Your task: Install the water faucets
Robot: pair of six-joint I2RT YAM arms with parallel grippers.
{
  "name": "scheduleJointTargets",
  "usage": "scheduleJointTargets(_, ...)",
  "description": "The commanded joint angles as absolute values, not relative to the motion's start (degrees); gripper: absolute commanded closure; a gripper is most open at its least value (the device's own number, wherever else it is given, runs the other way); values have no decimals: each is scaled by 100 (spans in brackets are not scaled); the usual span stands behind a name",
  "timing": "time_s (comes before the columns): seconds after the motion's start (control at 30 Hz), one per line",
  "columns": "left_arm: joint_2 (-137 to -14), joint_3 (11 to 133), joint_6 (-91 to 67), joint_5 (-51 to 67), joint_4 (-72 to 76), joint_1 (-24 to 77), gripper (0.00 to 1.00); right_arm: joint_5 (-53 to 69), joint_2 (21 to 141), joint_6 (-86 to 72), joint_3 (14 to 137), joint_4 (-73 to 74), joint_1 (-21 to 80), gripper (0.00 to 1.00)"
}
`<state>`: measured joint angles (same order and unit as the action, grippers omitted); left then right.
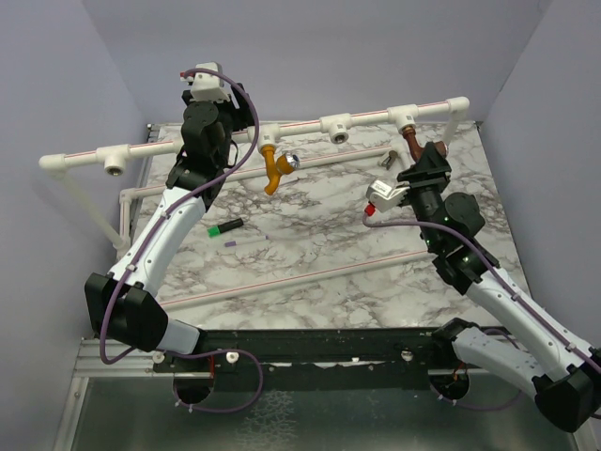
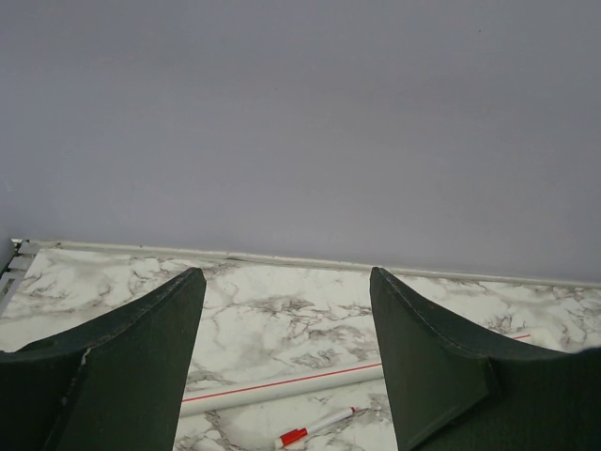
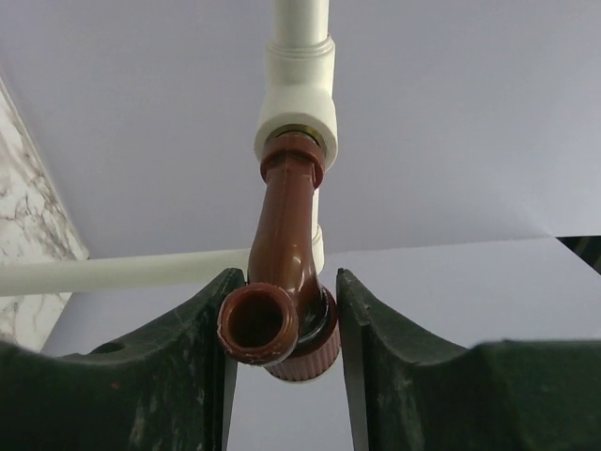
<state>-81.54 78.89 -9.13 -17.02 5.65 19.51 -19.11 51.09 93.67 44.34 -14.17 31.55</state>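
Note:
The dark reddish-brown faucet (image 3: 282,282) hangs from a white T-fitting (image 3: 299,103) on the back pipe, its spout mouth facing the right wrist camera. My right gripper (image 3: 286,282) is closing on it, still partly open, with the faucet between its jaws. From above, this faucet (image 1: 413,143) shows at the back right with the right gripper (image 1: 424,162) just below it. The orange-yellow faucet (image 1: 274,169) with its silver knob hangs from another T-fitting (image 1: 268,132). My left gripper (image 2: 284,282) is open and empty, raised at the back left (image 1: 199,85), apart from both faucets.
A white pipe rail (image 1: 310,124) with several T-fittings spans the back. A green marker (image 1: 225,227) and a long red-striped pipe (image 1: 310,272) lie on the marble table (image 1: 310,225). A small metal part (image 1: 385,158) lies near the right gripper. A red-capped marker (image 2: 315,427) lies beside a pipe (image 2: 282,390).

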Motion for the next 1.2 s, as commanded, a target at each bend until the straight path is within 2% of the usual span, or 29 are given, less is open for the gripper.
scheduleJointTargets(0.0,-8424,7453,-629,-1377,-965,2074,28,-2339,5176,9051,4410,-1792,3174,56)
scheduleJointTargets(0.07,-8428,7453,-625,-1378,-965,2074,28,-2378,5194,8906,4356,-1860,3173,65)
scheduleJointTargets(0.23,-8445,7462,-624,-1380,-972,2074,28,-2417,5218,8449,4342,-1868,3173,97)
scheduleJointTargets(0.27,-8446,7462,-625,-1379,-973,2074,28,-2417,5214,8344,4342,-1876,3175,99)
scheduleJointTargets(0.5,-8448,7471,-628,-1373,-984,2074,28,-2321,5215,7100,4396,-1852,3173,99)
scheduleJointTargets(1.17,-8448,7471,-624,-1380,-992,2074,28,-2259,5256,781,4770,-1661,3174,99)
